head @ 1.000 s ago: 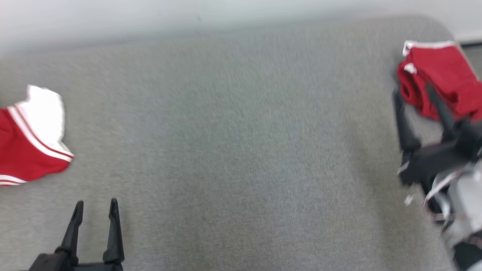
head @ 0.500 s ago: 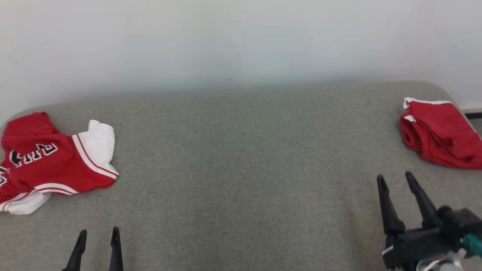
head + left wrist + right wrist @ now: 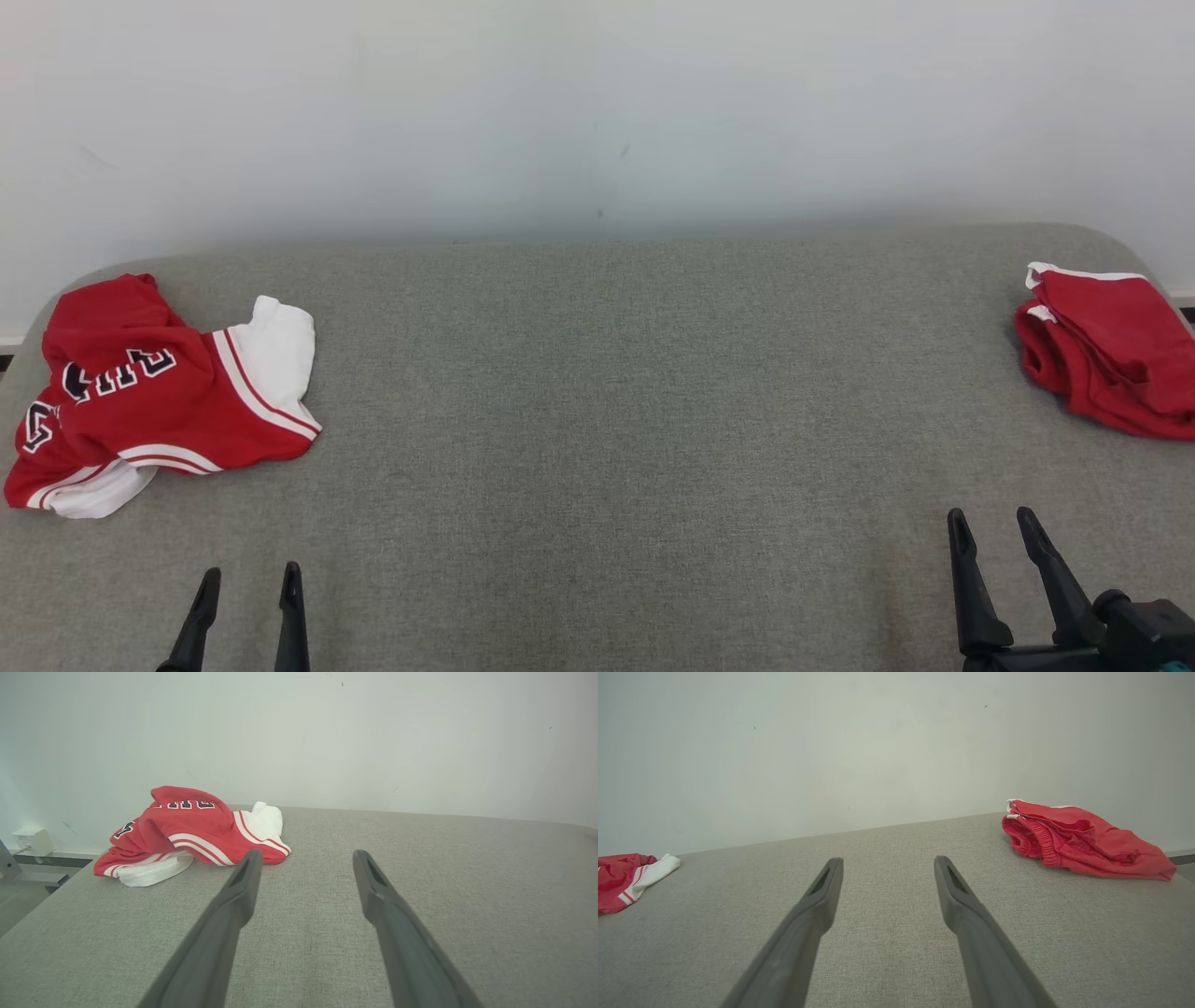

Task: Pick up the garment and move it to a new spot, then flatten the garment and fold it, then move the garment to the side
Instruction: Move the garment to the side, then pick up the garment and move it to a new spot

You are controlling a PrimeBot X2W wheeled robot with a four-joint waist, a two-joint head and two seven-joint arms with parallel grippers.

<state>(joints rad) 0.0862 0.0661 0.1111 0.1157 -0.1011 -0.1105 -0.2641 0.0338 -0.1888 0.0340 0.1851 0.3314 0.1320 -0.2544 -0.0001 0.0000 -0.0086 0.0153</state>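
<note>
Jaws empty at the near edge of the grey bench [image 3: 607,420] — garments farther out, one at each end.
Left gripper [image 3: 249,569] and right gripper [image 3: 990,511] have jaws spread, holding nothing. Beyond, at the left end, the crumpled red-and-white jersey [image 3: 140,401] lies lengthwise across, white sleeve pointing right; at the right end lie folded red shorts [image 3: 1111,359], waistband toward the middle — pale wall [image 3: 560,112] behind.

Noted flat grey woven-fabric surface [image 3: 616,420], far corners rounded, set close against plain white wall [image 3: 597,112]. Recorded a few small dark specks on wall. Observed small white box-shaped fitting [image 3: 29,840] low on wall, beyond surface's left edge.
</note>
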